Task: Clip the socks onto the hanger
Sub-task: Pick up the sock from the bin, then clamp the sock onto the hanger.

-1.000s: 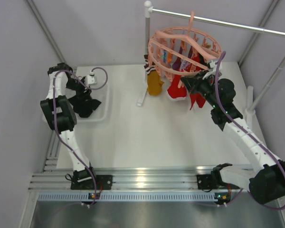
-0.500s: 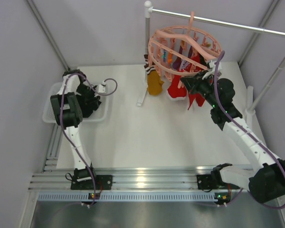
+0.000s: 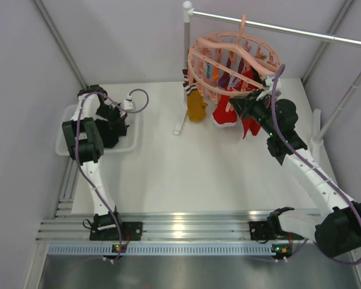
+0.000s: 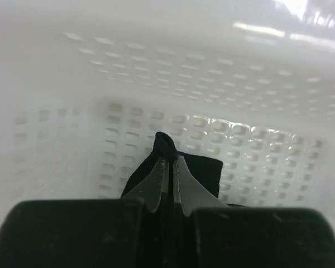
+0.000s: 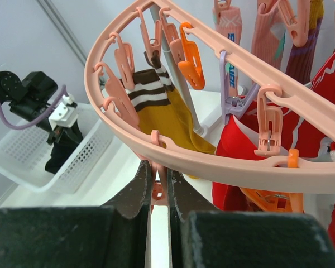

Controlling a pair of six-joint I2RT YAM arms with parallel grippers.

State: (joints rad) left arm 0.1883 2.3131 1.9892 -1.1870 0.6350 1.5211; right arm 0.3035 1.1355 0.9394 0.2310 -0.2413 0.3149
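Left gripper [image 4: 168, 167] pinched tight on one black sock [image 4: 204, 170] in the basket [image 4: 257, 151], right gripper [image 5: 159, 174] closed on one pink clip [image 5: 156, 195] under the hanger [image 5: 212, 162], two red socks [image 3: 224, 113] hanging.

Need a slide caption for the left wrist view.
Left gripper pinching a black sock inside the white mesh basket.

Obs: round salmon-pink plastic ring hanger [image 5: 212, 163] hangs tilted by its top hook over the back right of the surface [image 3: 186, 174]. Pink, orange and lilac rim clips dangle. Clipped on: mustard-yellow sock with brown-and-white striped cuff [image 5: 167, 120], bright red socks [image 3: 224, 113]. Small black fabric sock [image 4: 201, 170] unclipped in white perforated basket [image 4: 257, 145], a fold nipped in left pincer [image 4: 170, 161]
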